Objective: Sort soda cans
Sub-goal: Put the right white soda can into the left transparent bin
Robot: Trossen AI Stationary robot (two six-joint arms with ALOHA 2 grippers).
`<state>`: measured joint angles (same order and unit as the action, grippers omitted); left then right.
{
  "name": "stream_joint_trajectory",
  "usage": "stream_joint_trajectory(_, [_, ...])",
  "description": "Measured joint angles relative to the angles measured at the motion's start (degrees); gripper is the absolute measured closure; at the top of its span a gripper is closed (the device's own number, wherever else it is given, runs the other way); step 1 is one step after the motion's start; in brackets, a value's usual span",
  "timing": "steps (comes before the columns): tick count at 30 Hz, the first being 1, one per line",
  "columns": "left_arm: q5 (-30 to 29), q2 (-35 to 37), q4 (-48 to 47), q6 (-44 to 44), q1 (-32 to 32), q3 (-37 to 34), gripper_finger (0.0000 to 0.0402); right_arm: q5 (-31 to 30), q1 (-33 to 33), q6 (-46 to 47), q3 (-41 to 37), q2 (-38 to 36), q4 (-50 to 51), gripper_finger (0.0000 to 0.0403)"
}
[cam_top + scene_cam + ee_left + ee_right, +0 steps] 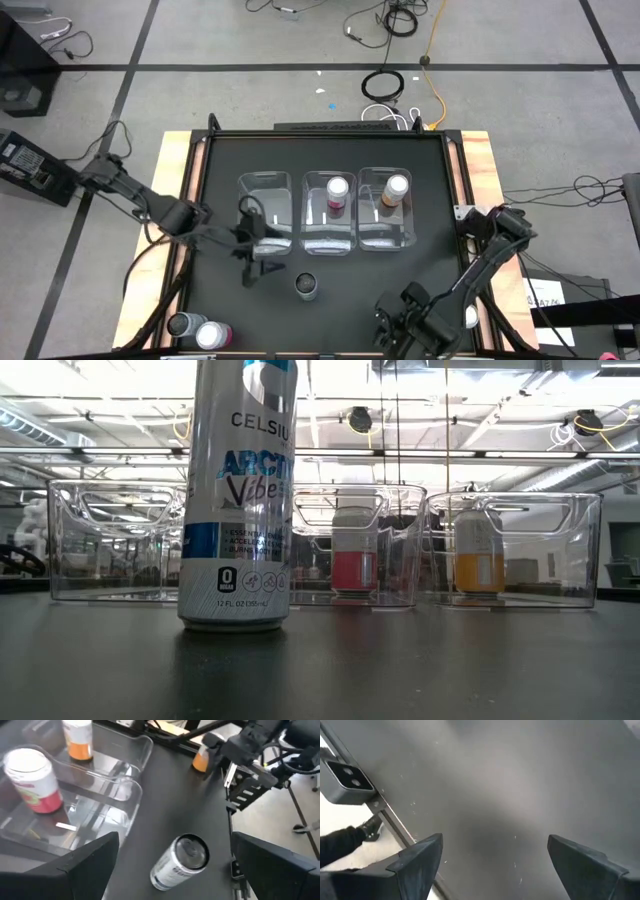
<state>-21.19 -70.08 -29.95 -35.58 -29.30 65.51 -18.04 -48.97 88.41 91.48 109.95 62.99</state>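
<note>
A silvery-grey soda can (306, 286) stands upright on the black table, large in the low view (240, 495). My left gripper (256, 262) hovers open, just left of it and slanting down toward it (182, 859). Three clear bins stand in a row. The left bin (264, 185) holds nothing, the middle one a pink can (337, 190), the right one an orange can (396, 188). A grey can (184, 324) and a pink can (213, 335) stand at the near left corner. My right gripper (490, 865) hangs open over bare table near the front edge.
A second orange can (200, 761) stands near the table's right edge, behind my right arm (490, 250). A small camera (342, 780) sits at the table's near edge below my right gripper. Cables lie on the floor beyond the table.
</note>
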Motion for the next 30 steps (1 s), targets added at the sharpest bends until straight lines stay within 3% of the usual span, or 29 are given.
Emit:
stream_joint_trajectory(9, [-0.02,-5.85,2.46,-1.72,-2.74,3.07,0.0009,-1.70,0.61,-5.14,-25.35,-16.06,-20.83,0.0067])
stream_joint_trajectory(14, [0.00,-7.38,4.66,-3.01,-3.49,3.16,0.0009,-3.52,0.59,-7.40,-34.91,-26.04,-23.46,0.0086])
stream_joint_trajectory(21, [-0.01,-9.75,3.56,-1.18,-3.52,3.16,0.0009,-8.41,0.63,-9.55,-40.03,-34.35,-22.80,0.0090])
stream_joint_trajectory(30, [0.03,-14.38,5.61,-0.04,-3.52,3.16,0.0009,-9.04,0.61,-11.10,-40.36,-35.44,-22.89,0.0090])
